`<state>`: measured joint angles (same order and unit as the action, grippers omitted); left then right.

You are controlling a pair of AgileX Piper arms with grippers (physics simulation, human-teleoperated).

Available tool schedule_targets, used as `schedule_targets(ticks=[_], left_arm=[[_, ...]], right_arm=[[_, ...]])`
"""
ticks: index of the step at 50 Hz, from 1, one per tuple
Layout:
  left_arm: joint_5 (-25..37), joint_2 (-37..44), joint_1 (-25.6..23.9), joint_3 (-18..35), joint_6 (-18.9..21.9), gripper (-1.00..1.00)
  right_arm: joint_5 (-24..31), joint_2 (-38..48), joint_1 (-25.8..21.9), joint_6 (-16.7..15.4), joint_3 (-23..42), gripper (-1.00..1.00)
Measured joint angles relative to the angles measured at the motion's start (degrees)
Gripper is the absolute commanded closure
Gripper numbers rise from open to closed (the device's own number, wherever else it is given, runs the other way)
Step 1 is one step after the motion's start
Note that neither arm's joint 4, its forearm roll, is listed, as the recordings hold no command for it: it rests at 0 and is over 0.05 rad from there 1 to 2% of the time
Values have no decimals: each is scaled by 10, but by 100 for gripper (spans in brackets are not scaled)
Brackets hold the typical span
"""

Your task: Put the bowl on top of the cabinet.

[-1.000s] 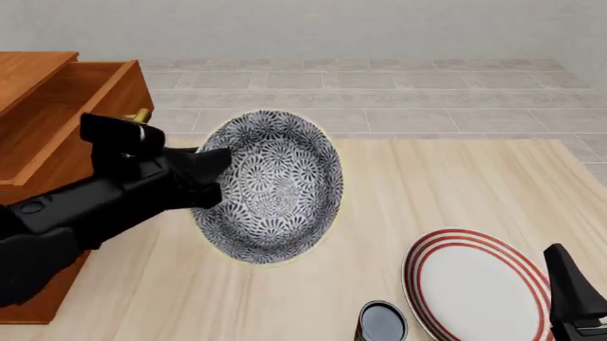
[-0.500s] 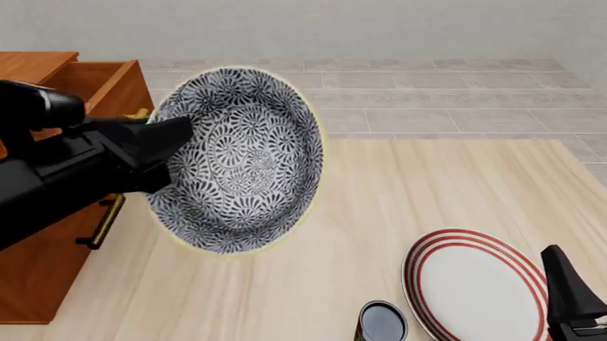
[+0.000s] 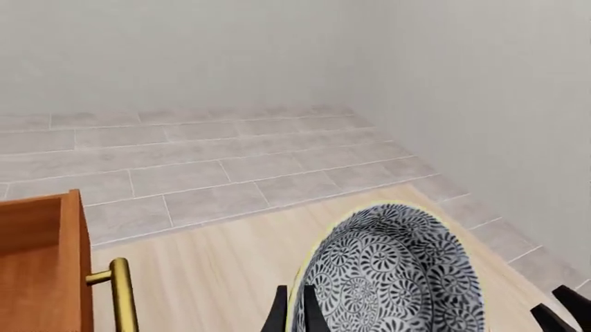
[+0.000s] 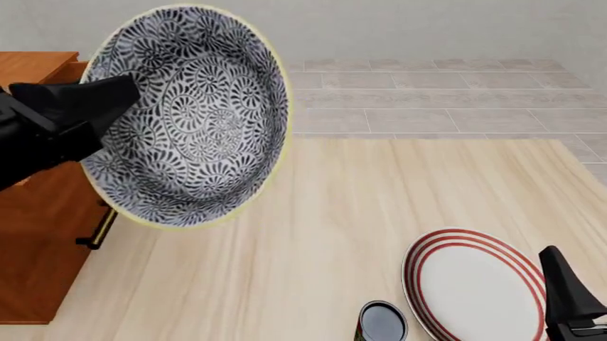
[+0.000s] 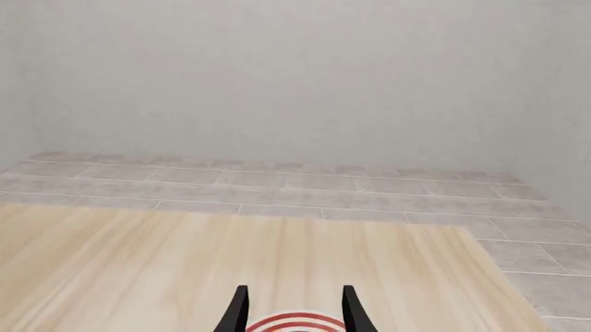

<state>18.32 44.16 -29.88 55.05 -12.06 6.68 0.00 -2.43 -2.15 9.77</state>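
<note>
Left gripper [image 4: 99, 106] is clamping the rim of the patterned bowl [image 4: 190, 114], holding it tilted in the air beside the wooden cabinet [image 4: 43, 234] (drawer open). Level it over the top before releasing — not over the drawer. Right gripper [image 5: 293, 308] is idling, parted, above the red-ringed plate [image 4: 474, 284].

A bare simulated room: grey tiled floor [image 4: 427, 99], blank pale walls [image 5: 277, 76], wooden table [image 4: 379, 199]

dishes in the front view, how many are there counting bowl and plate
2. The bowl is up in the air at the left, gripped at its rim by the left tool, beside the cabinet. The red-ringed plate lies flat on the table at the near right.
</note>
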Motion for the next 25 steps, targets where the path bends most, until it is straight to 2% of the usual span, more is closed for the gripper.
schedule_targets(ticks=[25], left_arm=[[42, -26, 32, 61, -29, 100]], right_arm=[[3, 0, -2, 0, 5, -100]])
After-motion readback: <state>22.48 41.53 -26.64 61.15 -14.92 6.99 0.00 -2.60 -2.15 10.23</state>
